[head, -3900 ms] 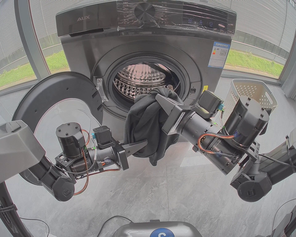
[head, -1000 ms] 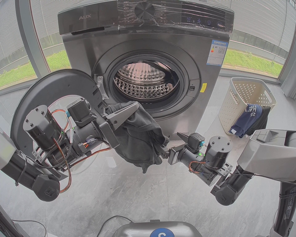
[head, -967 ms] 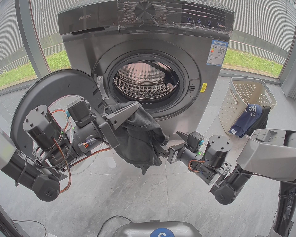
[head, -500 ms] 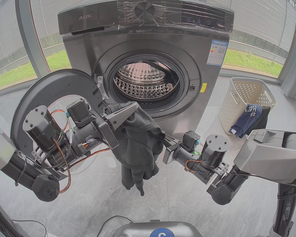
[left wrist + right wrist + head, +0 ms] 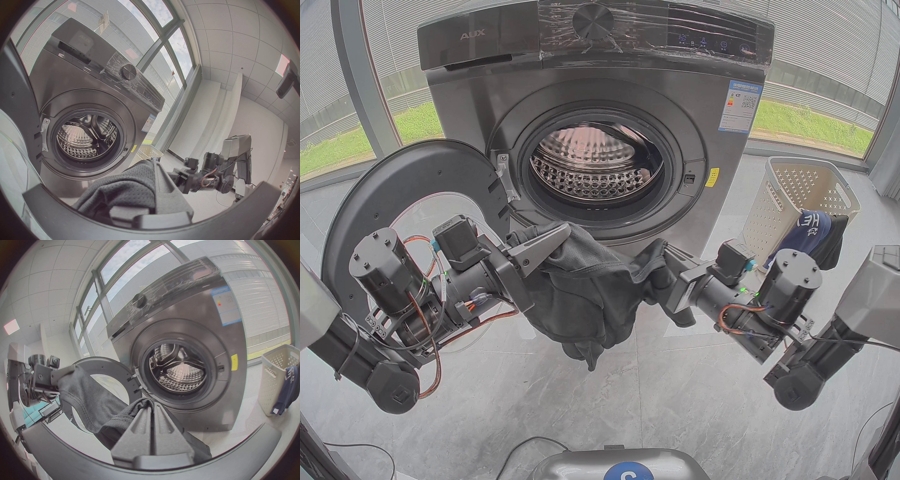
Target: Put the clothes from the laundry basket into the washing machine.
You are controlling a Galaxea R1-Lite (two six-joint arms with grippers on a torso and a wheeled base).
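Note:
A dark grey garment [image 5: 584,290] hangs stretched between both grippers, below and in front of the washing machine's open drum [image 5: 594,164]. My left gripper [image 5: 559,232] is shut on the garment's left edge; the cloth [image 5: 125,189] drapes over its fingers. My right gripper [image 5: 669,251] is shut on the garment's right end, with the fabric [image 5: 125,415] bunched at its fingertips. The white laundry basket [image 5: 784,187] stands right of the machine with a navy garment [image 5: 800,240] draped over its front rim.
The machine's round door [image 5: 412,206] is swung open to the left, behind my left arm. Grey tiled floor [image 5: 650,400] lies in front. Tall windows stand behind the machine.
My right gripper has risen and taken hold of the garment's right end, drawing it out to the right. The dangling cloth now spreads between both grippers. The left gripper stays nearly still.

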